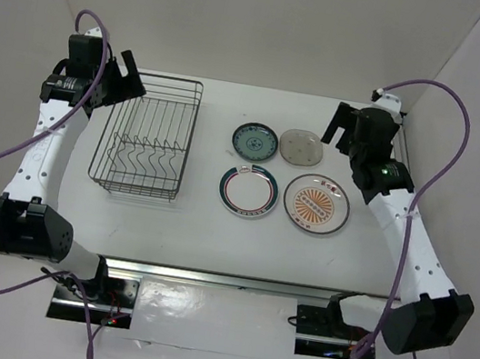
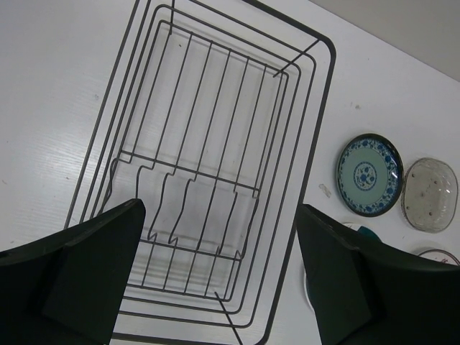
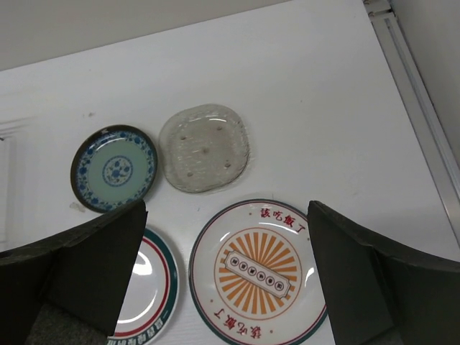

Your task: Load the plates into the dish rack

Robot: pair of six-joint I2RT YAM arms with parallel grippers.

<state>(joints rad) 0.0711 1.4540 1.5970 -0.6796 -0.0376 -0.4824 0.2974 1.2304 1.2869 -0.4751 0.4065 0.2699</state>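
The dish rack [image 1: 194, 135], a dark wire basket with upright tines, stands empty at the left of the table. To its right lie the plates, flat and apart: small teal-patterned [image 1: 255, 141], small pale grey [image 1: 302, 147], white with a green-red ring [image 1: 247, 190], and orange sunburst [image 1: 316, 202]. My left gripper [image 1: 126, 78] hovers open above the rack's far left corner; its wrist view looks down into the rack [image 2: 316, 136]. High over the plates' right side, my right gripper [image 1: 341, 127] is open, with the sunburst plate [image 3: 259, 269] below its fingers [image 3: 93, 273]. Neither holds anything.
White walls close in the table at the back and on both sides. Purple cables loop from each arm. A metal rail runs along the table's near edge by the arm bases [image 1: 205, 277]. The teal plate [image 2: 369, 175] and grey plate [image 2: 429, 194] lie just right of the rack.
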